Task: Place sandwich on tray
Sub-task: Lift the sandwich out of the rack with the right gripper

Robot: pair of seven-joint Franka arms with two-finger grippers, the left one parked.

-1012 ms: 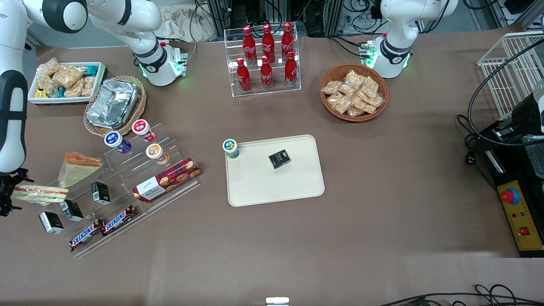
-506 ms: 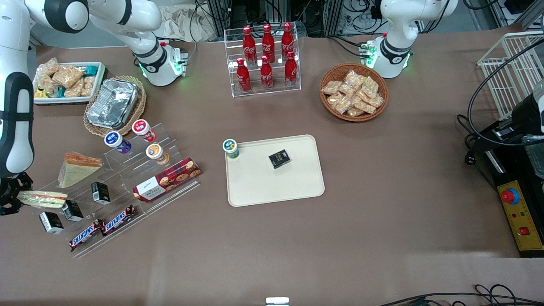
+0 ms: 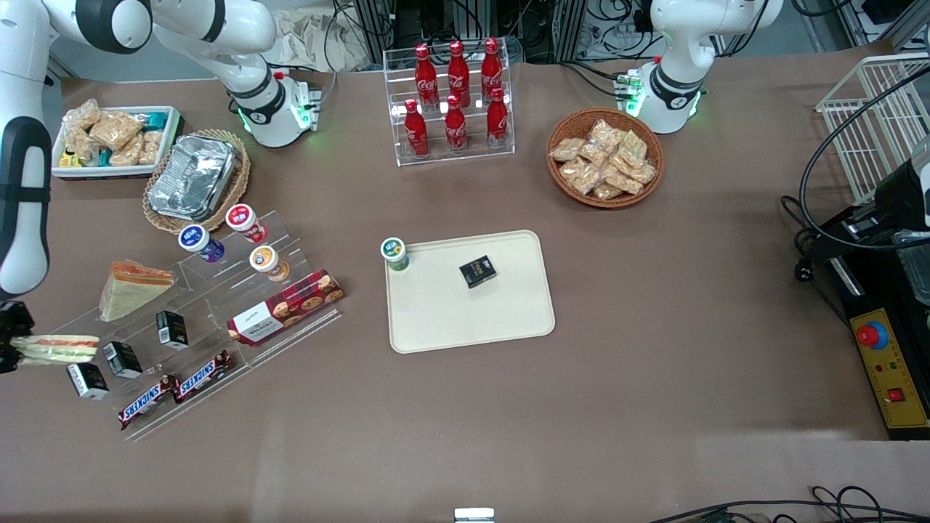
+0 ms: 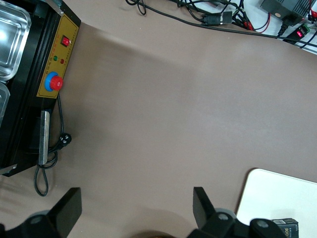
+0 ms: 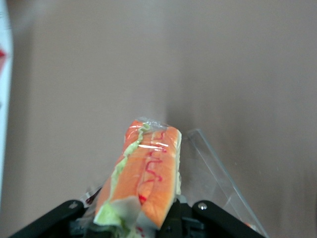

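**Sandwich in my claw, tray well apart**

My gripper [image 3: 6, 341] sits at the working arm's end of the table, clamped on the sandwich [image 3: 57, 348]; the wrist view shows its wrapped filling edge [image 5: 148, 173] between my fingers; the cream tray [image 3: 508, 319] lies mid-table, holding a small black box [image 3: 477, 271].

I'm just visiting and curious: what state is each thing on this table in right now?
End effector: shut on the sandwich, at the working arm's end of the table.
Sandwich: held, lifted, not on the tray.
Tray: flat on the table, holding a cup and a box.
Cup: upright at a tray corner, lid on.
Box: lying on the tray.
Bottles: upright in their rack, capped.
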